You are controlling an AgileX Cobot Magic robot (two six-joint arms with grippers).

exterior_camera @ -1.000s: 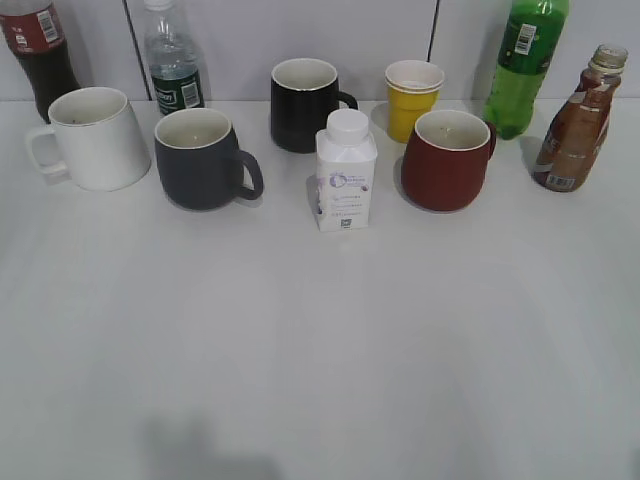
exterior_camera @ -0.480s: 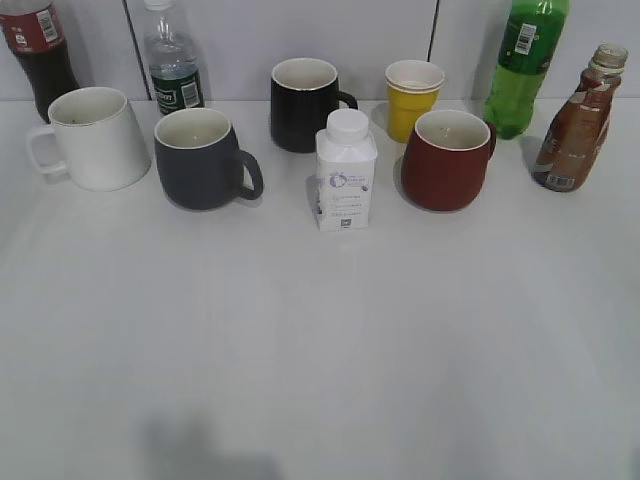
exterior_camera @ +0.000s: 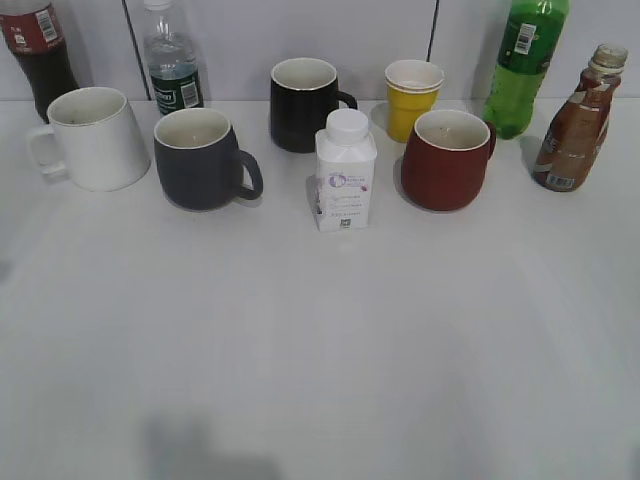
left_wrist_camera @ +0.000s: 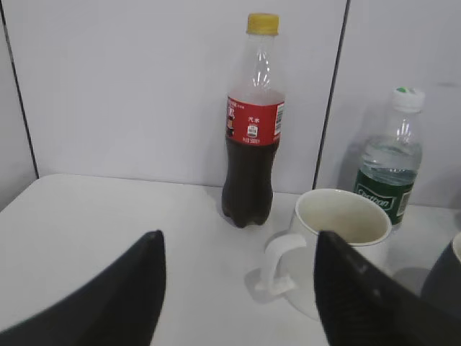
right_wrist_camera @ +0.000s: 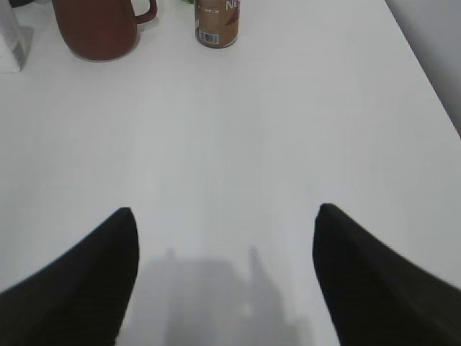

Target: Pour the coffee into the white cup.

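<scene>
A row of containers stands along the back of the white counter (exterior_camera: 320, 340). At far left the cola bottle (exterior_camera: 38, 55) holds dark liquid up to its red label, and the small water bottle (exterior_camera: 172, 62) beside it is partly filled with clear water. The white cup (exterior_camera: 95, 138) stands just in front of these two, handle pointing left, and its pale inside looks empty in the left wrist view. Next to it the grey mug (exterior_camera: 200, 158) also looks empty, handle to the right. The black mug (exterior_camera: 303, 104) sits further back; how full it is cannot be told. A capped white carton (exterior_camera: 345, 170) stands in the middle, in front of the black mug. The yellow paper cup (exterior_camera: 412, 97) is behind the red mug (exterior_camera: 447, 158), whose inside is pale. The green bottle (exterior_camera: 524, 66) holds green liquid.

The coffee bottle (exterior_camera: 578, 122) stands upright at far right, near the red mug: a contoured brown bottle with a brown label and a pale top, full of brown drink.

The left claw (left_wrist_camera: 238, 295) is spread wide and holds nothing, facing the white cup. The right claw (right_wrist_camera: 225, 277) is also spread wide and holds nothing, above bare counter well short of the coffee bottle.
</scene>
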